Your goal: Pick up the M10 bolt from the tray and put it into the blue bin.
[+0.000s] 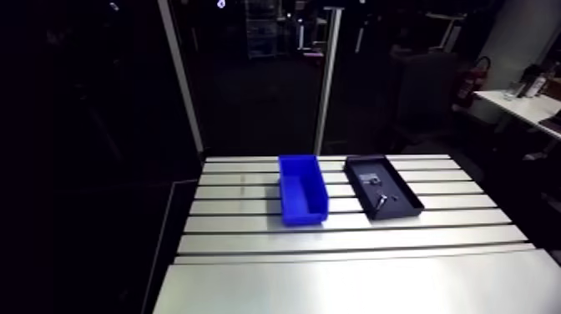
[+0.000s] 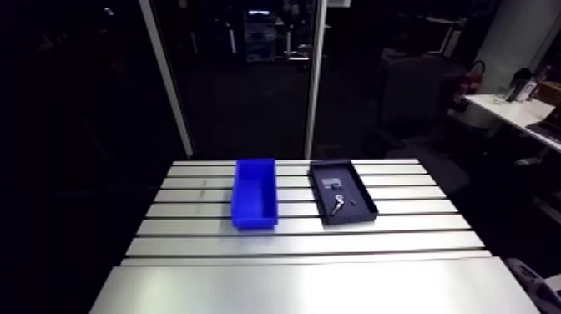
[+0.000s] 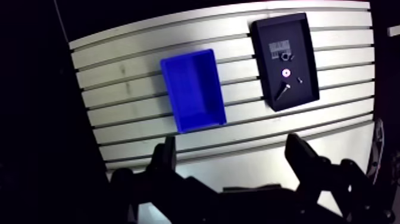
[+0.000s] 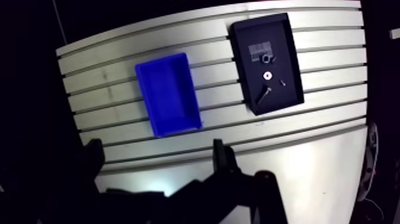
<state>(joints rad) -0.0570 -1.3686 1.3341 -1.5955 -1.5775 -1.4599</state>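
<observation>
Your gripper (image 3: 231, 143) is up high over the surface (image 3: 137, 71), fingers (image 3: 163, 158) spread, holding nothing. M10 bolt (image 3: 282, 91) lies in the tray (image 3: 265, 36); blue bin (image 3: 193, 89) near the tray.

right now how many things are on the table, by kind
bin: 1
tray: 1
bolt: 1
washer: 1
nut: 1
tiny part, too small to tell its kind: 1
total: 6

White label (image 3: 278, 49) in black tray (image 3: 296, 33), print too small to read
</observation>
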